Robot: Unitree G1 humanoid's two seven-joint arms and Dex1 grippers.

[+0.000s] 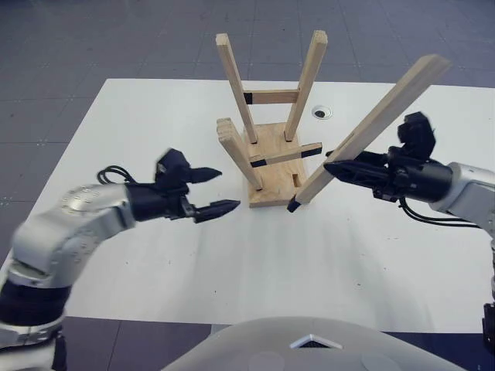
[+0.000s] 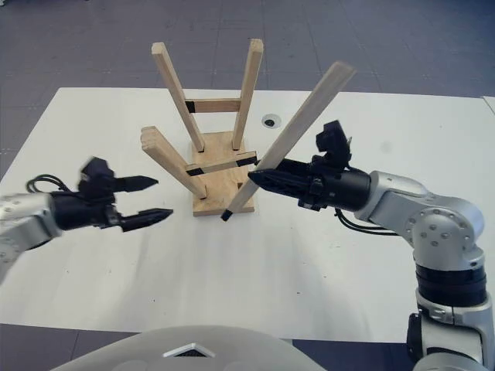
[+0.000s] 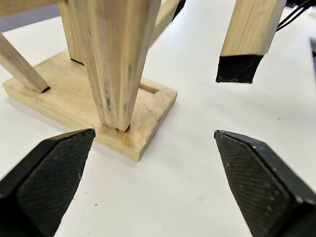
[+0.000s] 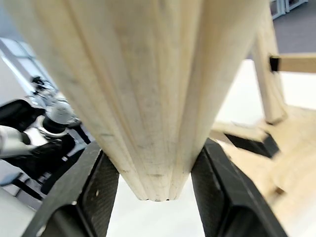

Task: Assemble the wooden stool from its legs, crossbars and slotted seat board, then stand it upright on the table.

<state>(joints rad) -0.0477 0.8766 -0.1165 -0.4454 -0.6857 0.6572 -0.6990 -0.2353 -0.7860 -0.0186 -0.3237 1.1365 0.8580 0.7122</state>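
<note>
wooden seat board [image 1: 275,185], three legs [image 1: 237,85] in slots

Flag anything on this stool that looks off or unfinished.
Only three legs stand in the upturned seat board. Its corner slot is empty: the fourth leg hangs slanted in the right gripper, its black tip beside the board, not in the slot.

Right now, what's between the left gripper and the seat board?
Only bare table; the left wrist view shows it between the open left gripper and the seat board.
</note>
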